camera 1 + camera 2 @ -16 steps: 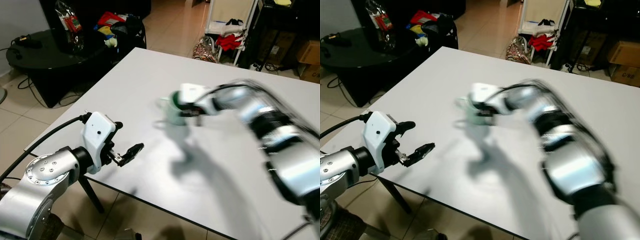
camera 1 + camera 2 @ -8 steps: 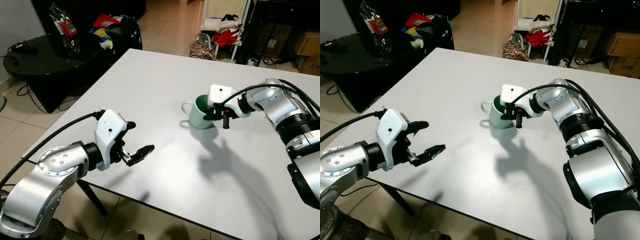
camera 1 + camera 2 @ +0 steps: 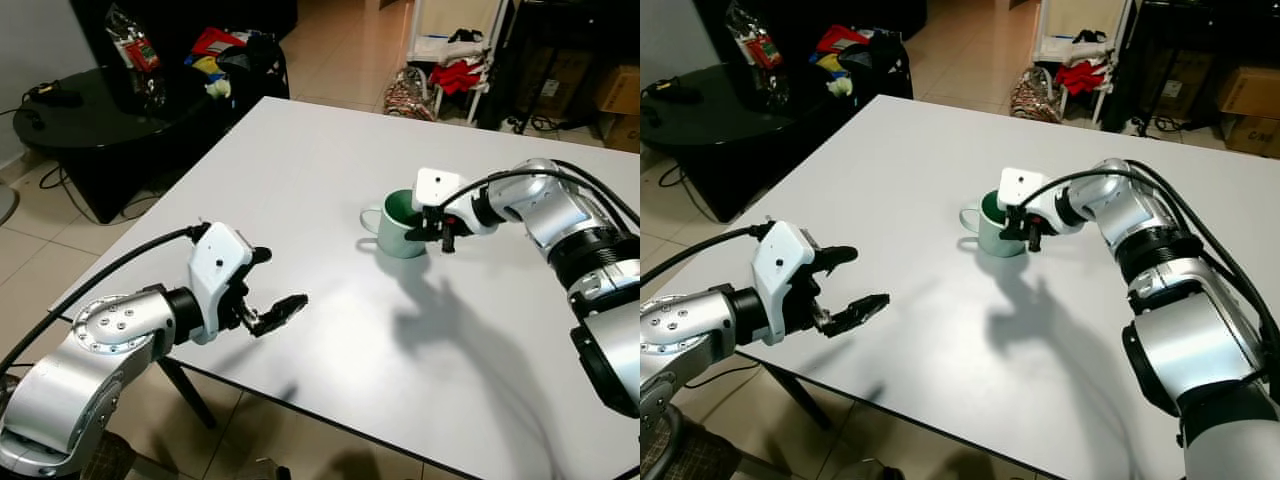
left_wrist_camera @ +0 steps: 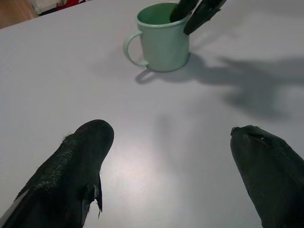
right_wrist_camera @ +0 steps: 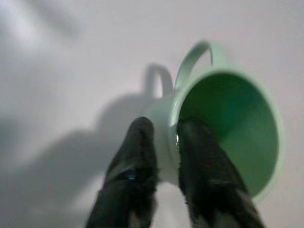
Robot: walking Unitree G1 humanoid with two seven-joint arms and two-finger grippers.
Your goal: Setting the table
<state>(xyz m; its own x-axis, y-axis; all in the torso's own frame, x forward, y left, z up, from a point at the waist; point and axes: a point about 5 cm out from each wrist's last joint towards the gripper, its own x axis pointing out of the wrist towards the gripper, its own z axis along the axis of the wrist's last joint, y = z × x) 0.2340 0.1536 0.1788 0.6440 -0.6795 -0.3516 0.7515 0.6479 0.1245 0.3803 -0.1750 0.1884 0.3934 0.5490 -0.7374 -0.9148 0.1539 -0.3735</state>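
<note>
The mug (image 3: pixel 401 224) looked like smooth, matt green plastic (faintly sheened inside); the table (image 3: pixel 300 160) was matt white, and the arms brushed silver metal.

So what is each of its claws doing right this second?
Left gripper: open, holding nothing, above the table.
Right gripper: shut on the green mug, one finger inside the rim, one outside.

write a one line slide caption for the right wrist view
Right tool pinching the rim of a green mug on the white table, one finger inside and one outside.
</note>
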